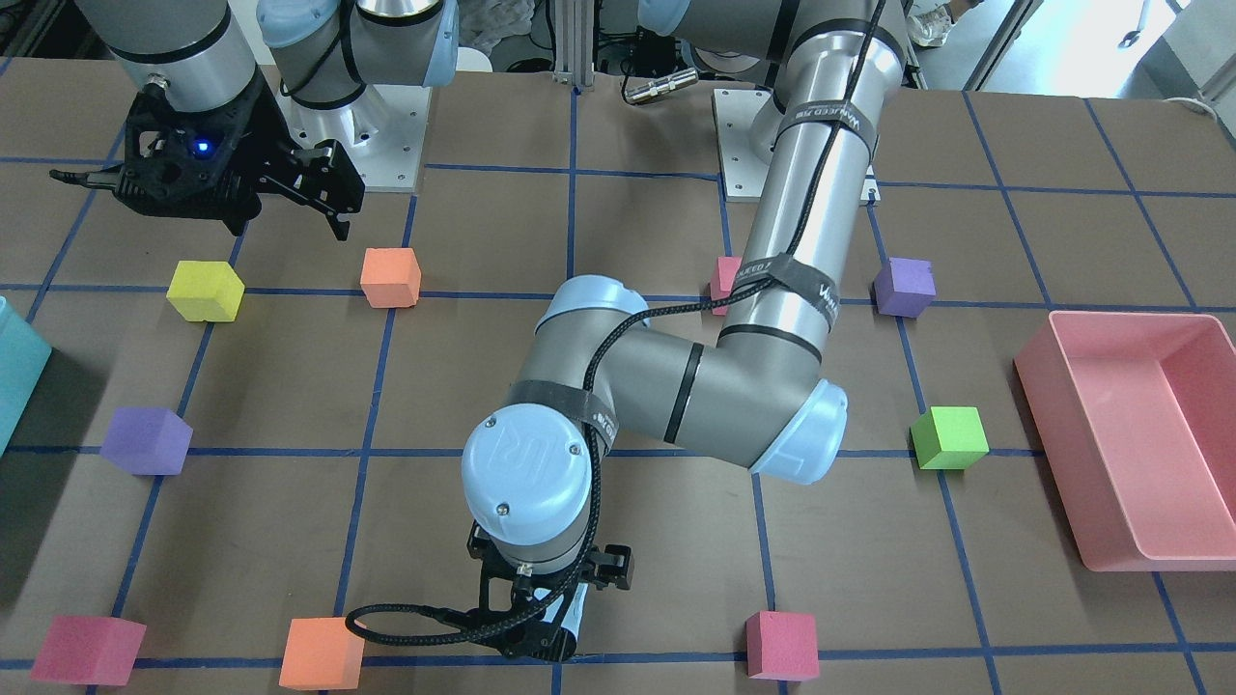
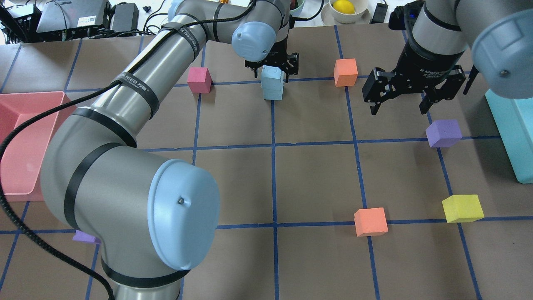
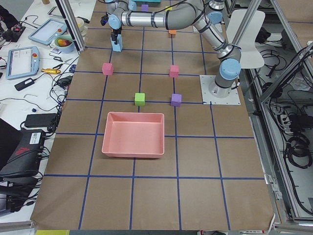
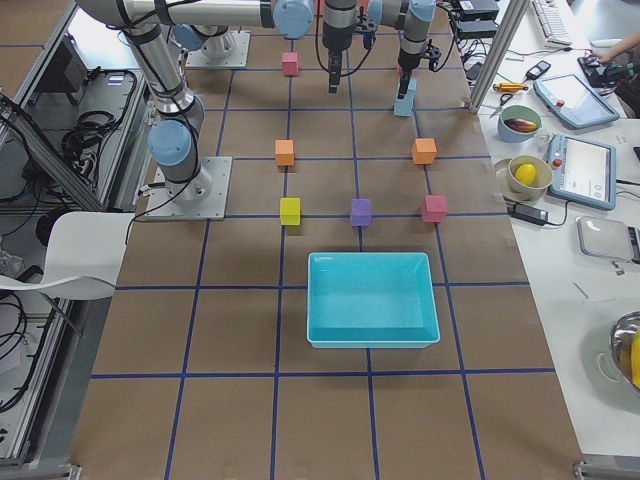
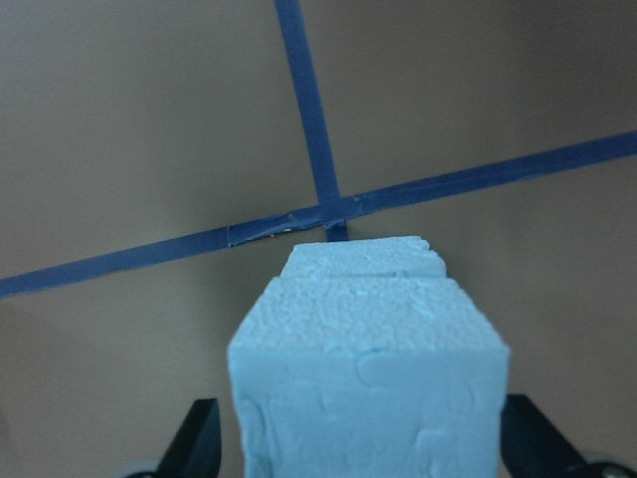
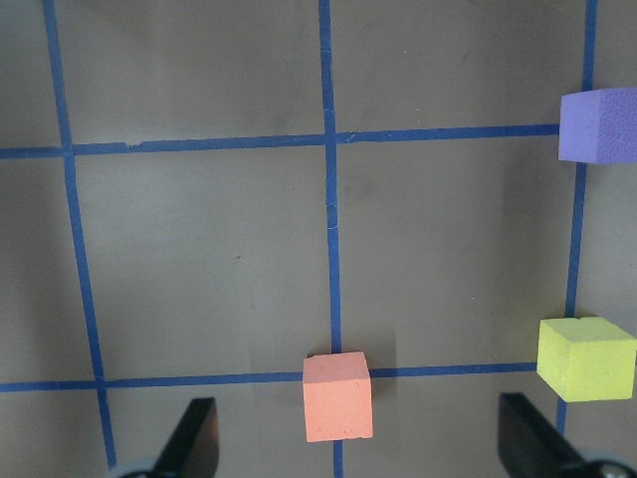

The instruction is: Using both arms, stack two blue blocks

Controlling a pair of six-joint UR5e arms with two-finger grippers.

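The left tool (image 2: 271, 75) hangs far forward, jaws apart; the right tool (image 2: 397, 110) hovers, jaws likewise apart.

**A:** Brown table (image 2: 316, 179), blue tape grid (image 2: 273, 166), and the lower blue block (image 2: 272, 92) sits right on a far crossing.

**B:** To the robot's left of that block there's a magenta cube (image 2: 199, 80), then the pink bin (image 2: 21, 141). To its right are an orange cube (image 2: 345, 72), a purple cube (image 2: 444, 133), a yellow cube (image 2: 462, 208) and a second orange cube (image 2: 370, 221), with the teal bin (image 2: 510, 125) outermost.
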